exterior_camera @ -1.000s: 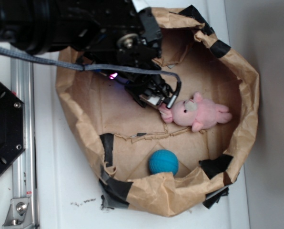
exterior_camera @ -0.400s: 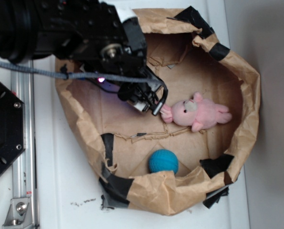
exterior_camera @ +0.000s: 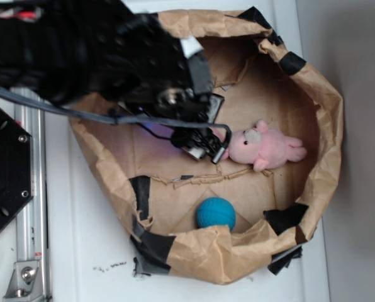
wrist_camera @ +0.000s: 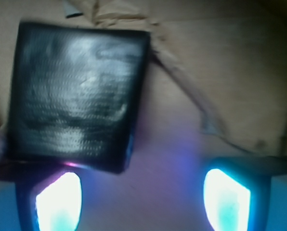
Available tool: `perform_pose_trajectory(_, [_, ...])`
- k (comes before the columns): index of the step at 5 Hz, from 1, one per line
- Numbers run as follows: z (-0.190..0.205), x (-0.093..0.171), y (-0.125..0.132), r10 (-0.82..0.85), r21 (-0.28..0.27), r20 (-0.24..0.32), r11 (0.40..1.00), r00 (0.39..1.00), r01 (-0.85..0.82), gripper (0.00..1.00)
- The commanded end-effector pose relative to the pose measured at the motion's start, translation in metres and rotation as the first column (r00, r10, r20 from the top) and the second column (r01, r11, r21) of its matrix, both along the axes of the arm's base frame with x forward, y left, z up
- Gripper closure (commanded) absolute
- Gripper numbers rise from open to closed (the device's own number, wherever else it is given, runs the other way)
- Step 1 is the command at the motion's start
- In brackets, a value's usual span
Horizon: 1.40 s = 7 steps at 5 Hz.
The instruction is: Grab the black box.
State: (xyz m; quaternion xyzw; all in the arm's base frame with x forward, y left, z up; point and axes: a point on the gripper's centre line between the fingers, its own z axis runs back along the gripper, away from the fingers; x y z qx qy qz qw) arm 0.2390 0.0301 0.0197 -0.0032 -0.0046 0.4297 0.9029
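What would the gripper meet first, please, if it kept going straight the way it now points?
Probably the black box: in the wrist view it lies ahead of the open gripper, offset toward one finger rather than centred. Beside it is only brown paper. Depth is unclear.

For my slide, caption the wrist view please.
Open gripper hovering over brown paper, black box just ahead of its left-side finger.
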Motion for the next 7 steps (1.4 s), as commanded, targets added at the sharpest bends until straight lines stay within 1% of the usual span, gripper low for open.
perform_pose_trajectory(1, [-0.012,0.028,0.005,-0.020,-0.006,0.024,1.000,1.000,0.020,0.00])
perform_pose_trajectory(2, [-0.019,0.034,0.005,-0.020,-0.041,0.058,0.999,0.998,0.023,1.00])
perform_pose_trajectory(4, [-0.015,0.039,0.004,-0.026,-0.041,0.053,0.999,0.998,0.028,1.00])
perform_pose_trajectory(5, [-0.012,0.041,0.009,-0.028,-0.047,0.053,0.998,0.998,0.030,1.00])
perform_pose_trajectory(6, [0.006,0.031,0.011,-0.057,-0.056,0.087,0.996,0.995,0.062,1.00])
perform_pose_trajectory(7, [0.033,0.014,0.014,-0.027,-0.117,0.160,0.992,0.987,0.046,0.59])
